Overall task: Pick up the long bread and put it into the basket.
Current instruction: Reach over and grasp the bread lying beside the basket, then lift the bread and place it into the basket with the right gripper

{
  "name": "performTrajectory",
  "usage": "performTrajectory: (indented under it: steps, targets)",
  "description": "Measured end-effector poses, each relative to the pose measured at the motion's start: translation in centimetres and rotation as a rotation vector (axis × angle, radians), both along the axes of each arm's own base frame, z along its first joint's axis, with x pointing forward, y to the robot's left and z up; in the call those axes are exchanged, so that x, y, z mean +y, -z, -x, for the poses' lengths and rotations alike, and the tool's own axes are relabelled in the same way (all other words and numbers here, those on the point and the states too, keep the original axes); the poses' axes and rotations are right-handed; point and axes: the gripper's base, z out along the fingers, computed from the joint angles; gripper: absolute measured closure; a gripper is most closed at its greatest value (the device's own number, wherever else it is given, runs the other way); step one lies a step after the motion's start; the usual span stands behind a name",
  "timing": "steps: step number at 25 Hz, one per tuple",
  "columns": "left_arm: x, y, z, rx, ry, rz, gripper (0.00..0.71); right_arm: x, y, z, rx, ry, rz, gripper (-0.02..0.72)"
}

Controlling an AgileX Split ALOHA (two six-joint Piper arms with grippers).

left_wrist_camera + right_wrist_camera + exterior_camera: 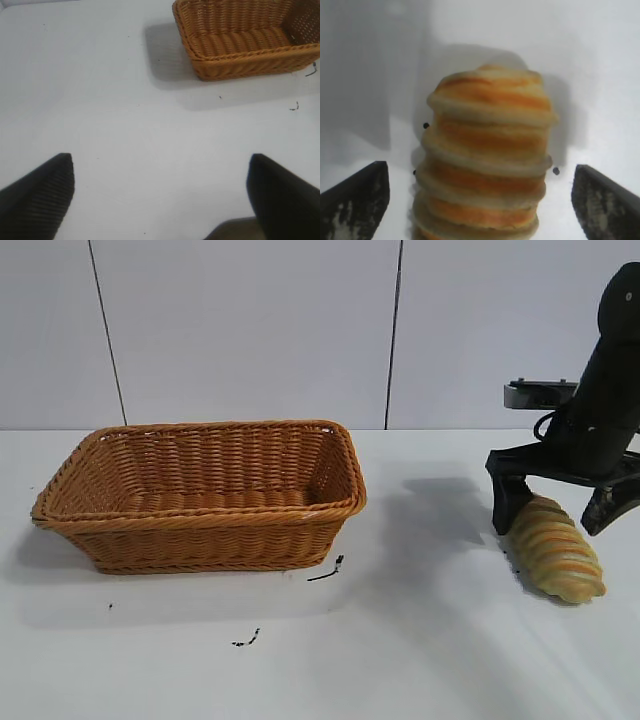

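One long bread (555, 560) lies flat on the white table (420, 660) at the exterior view's right side, its long axis running diagonally from the rear toward the front right. One basket (200, 502) stands well apart at the left. The right gripper (560, 512) points steeply down over the loaf's rear end, fingers (355, 200) spread wide, one on each side, holding nothing. The left gripper (160, 195) is likewise spread above bare table.
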Motion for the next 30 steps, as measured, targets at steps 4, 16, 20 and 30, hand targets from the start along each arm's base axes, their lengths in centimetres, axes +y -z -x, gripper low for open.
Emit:
performTrajectory:
  steps: [4,16,20,30]
  targets:
    - [0.0,0.0,0.0,0.0,0.0,0.0,0.014,0.0,0.0,0.0,0.001,-0.001,0.0,0.094]
    - [0.0,0.0,0.0,0.0,0.0,0.0,0.014,0.0,-4.3,0.3,-0.077,-0.008,-0.005,0.538]
    - [0.0,0.0,0.0,0.0,0.0,0.0,0.014,0.1,-9.1,0.2,-0.11,-0.018,-0.012,0.549]
    - [0.0,0.0,0.0,0.0,0.0,0.0,0.014,3.3,-17.3,-2.5,-0.119,-0.125,-0.003,0.56]
